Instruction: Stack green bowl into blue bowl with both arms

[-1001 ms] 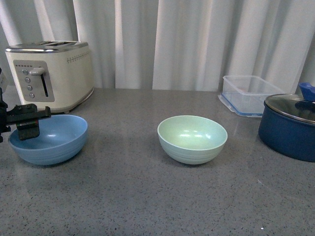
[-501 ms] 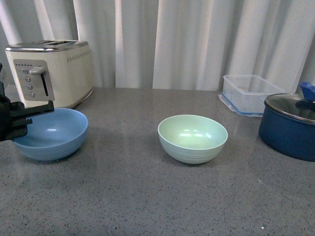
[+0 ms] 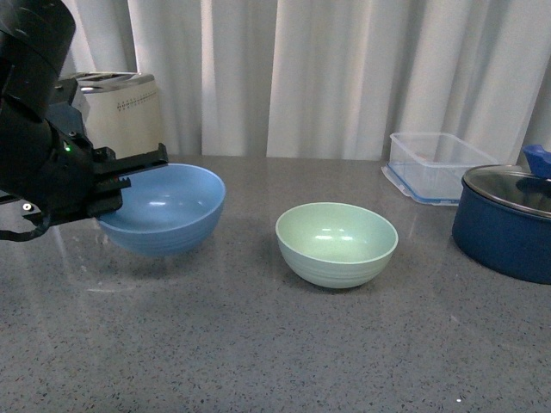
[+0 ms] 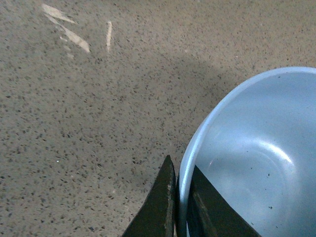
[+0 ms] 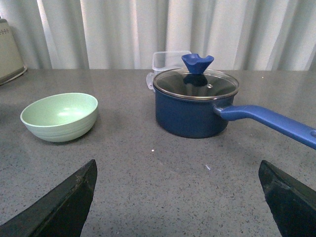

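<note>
1. The grey speckled bench [image 3: 258,353] is bare along its near edge. The right gripper [image 5: 177,170] shows only in its own wrist view, where its two black fingers [image 5: 64,205] stand wide apart with nothing between them, low over the surface.
2. Toward the left edge, the left gripper [image 3: 120,179] has the blue bowl [image 3: 168,211] by its rim. The left wrist view shows this plainly: one finger [image 4: 160,207] lies outside the wall, the other inside, jaws closed on the rim. The bowl sits upright and appears clear of the surface, with a soft shadow on the bench under it. A small green light glows on the black arm.
3. Near the middle of the bench stands the green bowl [image 3: 337,243], upright and empty, resting on the surface. It is beside the blue bowl but apart from it, and no gripper touches it.
4. At the right edge is a dark navy pot [image 3: 508,232] with a glass lid and a blue knob (its long blue handle shows only in the right wrist view).
5. Behind the pot, toward the far right corner, sits a clear plastic container [image 3: 435,163].
6. At the far left corner a cream toaster [image 3: 125,112] stands partly hidden by the left arm.
7. Pale curtains [image 3: 344,69] hang along the far edge.
</note>
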